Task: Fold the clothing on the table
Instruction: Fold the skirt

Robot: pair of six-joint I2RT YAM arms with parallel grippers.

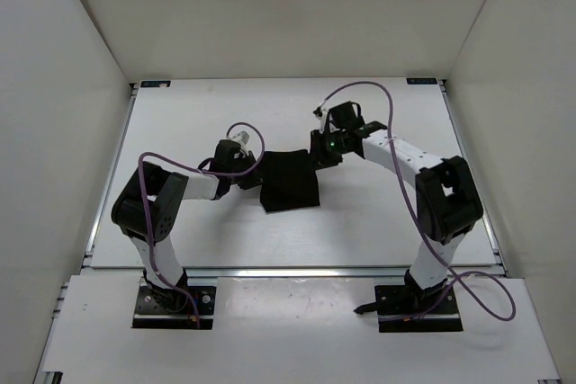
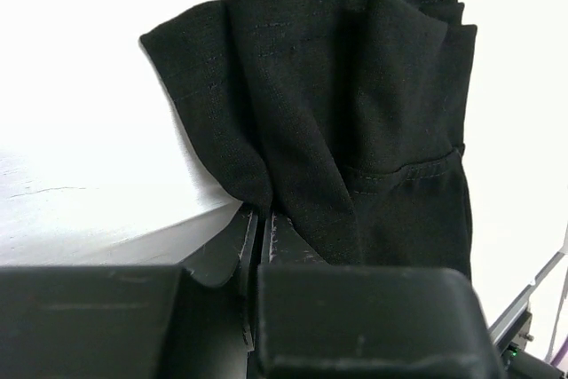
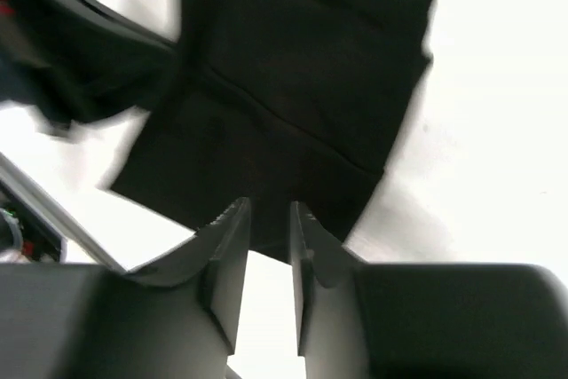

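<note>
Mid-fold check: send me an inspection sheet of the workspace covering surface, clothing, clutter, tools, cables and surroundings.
Surface: white table with metal rail edges.
Job's things: black clothing lies mid-table as a compact rough square, with its left side bunched up.
Clutter: nothing seen.
Tools: left tool is shut, with fabric gathered into its tips. Right tool is at the cloth's edge, jaws slightly apart, nothing between them.
Cables: a purple cable loops loosely over the right arm, and another runs along the left arm.
Surroundings: plain white walls on three sides.
</note>
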